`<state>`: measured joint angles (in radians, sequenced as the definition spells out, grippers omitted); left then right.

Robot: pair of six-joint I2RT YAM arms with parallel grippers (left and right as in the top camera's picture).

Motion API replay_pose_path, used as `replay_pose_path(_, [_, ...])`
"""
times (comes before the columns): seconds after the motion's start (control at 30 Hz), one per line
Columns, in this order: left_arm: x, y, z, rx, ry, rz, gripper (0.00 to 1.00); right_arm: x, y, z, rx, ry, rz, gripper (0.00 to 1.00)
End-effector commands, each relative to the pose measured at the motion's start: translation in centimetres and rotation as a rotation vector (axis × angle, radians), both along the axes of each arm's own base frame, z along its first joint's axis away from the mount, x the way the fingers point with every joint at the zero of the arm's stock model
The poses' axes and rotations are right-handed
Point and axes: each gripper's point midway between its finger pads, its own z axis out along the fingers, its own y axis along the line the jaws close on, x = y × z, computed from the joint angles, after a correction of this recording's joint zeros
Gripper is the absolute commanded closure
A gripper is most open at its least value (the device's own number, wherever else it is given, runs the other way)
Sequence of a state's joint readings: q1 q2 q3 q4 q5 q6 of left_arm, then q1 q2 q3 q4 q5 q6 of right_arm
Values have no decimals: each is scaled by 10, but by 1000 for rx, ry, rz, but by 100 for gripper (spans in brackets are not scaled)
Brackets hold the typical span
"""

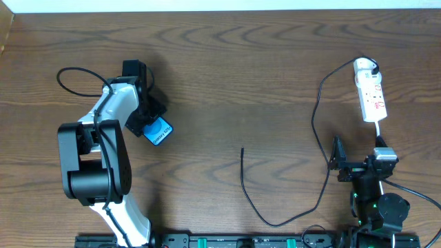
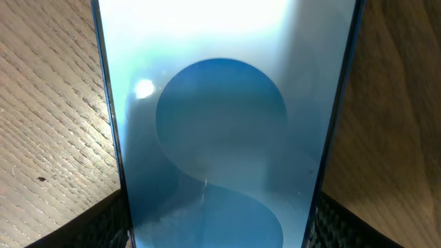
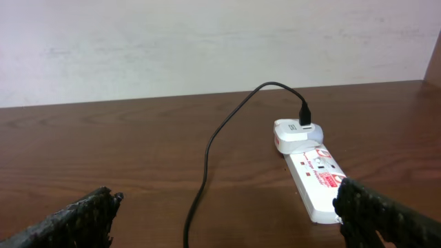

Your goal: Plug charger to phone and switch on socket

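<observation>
The phone (image 2: pixel 220 124) lies screen-up between the fingers (image 2: pixel 76 227) of the left gripper (image 1: pixel 150 118), which flank its long edges; whether they press it cannot be told. The right gripper (image 3: pixel 227 220) gapes wide, with the socket (image 3: pixel 313 182) ahead of it.

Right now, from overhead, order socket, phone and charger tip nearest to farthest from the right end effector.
1. Socket: right side, just beyond the right end effector.
2. Charger tip: mid-table.
3. Phone: far left.
</observation>
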<state>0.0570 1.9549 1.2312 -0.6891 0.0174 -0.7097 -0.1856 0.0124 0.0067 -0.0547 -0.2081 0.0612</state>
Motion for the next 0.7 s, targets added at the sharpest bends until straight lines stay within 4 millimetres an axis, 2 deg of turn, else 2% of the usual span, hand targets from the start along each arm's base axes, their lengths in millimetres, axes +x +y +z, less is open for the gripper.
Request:
replay_pose_path(0.0, [-26,4,-32,18,121,13,57,0,1,0,12,1,1,1])
replay_pose_path(0.07, [-26,4,-32,18,121,13,67,0,1,0,12,1,1,1])
replay_pose_path(0.13, [-26,4,-32,18,122,13,92,0,1,0,12,1,1,1])
replay_pose_path(0.4, [-28,4,-27,18,126,1,93,0,1,0,12,1,1,1])
replay_pose_path(0.67, [-11,5,9,25,9,3,93,0,1,0,12,1,1,1])
